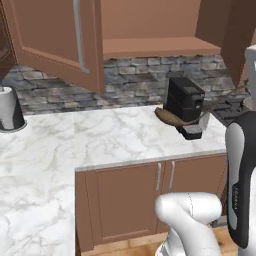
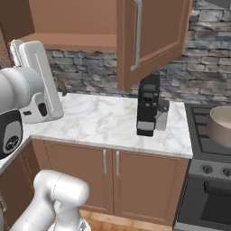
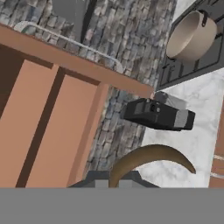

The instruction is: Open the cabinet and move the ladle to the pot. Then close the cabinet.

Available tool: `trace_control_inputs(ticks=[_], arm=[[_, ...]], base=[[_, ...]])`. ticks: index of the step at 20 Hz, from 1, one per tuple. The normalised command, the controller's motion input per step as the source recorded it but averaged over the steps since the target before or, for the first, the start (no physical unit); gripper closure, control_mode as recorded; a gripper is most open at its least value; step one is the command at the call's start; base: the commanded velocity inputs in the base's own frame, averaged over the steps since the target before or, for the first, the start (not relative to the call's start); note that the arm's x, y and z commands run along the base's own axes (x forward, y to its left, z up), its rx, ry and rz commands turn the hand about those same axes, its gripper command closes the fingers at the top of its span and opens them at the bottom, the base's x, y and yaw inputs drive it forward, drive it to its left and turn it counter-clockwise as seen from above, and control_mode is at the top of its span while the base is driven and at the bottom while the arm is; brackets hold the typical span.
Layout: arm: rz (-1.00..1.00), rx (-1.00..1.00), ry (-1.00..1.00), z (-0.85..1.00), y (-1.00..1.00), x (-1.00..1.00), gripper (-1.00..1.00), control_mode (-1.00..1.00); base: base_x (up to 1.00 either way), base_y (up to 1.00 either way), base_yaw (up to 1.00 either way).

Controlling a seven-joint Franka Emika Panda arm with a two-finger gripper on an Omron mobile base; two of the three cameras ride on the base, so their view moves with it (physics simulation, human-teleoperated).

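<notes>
A kitchen: marble counter point(image 1: 115, 135), stove point(image 2: 212, 135), wooden cabinet point(image 2: 153, 36), coffee machine point(image 2: 148, 106).

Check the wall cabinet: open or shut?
Open. Both doors of the cabinet stand swung outward, exposing its bare shelf above the coffee machine.

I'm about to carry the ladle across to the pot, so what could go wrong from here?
1. The ladle sticks out far beyond the gripper, so its curved end could catch on the open right cabinet door that hangs across the way to the pot.
2. The coffee machine stands on the counter between hand and stove; a low pass could knock it.
3. Little of the grip is visible, so the ladle may slip or swivel.
</notes>
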Motion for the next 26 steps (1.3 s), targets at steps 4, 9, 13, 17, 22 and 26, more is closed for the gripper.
trace_control_inputs(ticks=[4, 9, 13, 17, 22, 26], arm=[[0.0, 0.0, 0.0, 0.0, 0.0, 0.0, 1.0, 1.0], [0.0, 0.0, 0.0, 0.0, 0.0, 0.0, 1.0, 1.0], [0.0, 0.0, 0.0, 0.0, 0.0, 0.0, 1.0, 1.0], [0.0, 0.0, 0.0, 0.0, 0.0, 0.0, 1.0, 1.0], [0.0, 0.0, 0.0, 0.0, 0.0, 0.0, 1.0, 1.0], [0.0, 0.0, 0.0, 0.0, 0.0, 0.0, 1.0, 1.0]], base=[[-1.0, -0.14, 0.0], [-0.93, -0.42, 0.0], [-0.2, -0.92, 0.0], [0.06, -1.0, -0.01], [0.27, -1.0, -0.01], [0.53, -1.0, 0.0]])
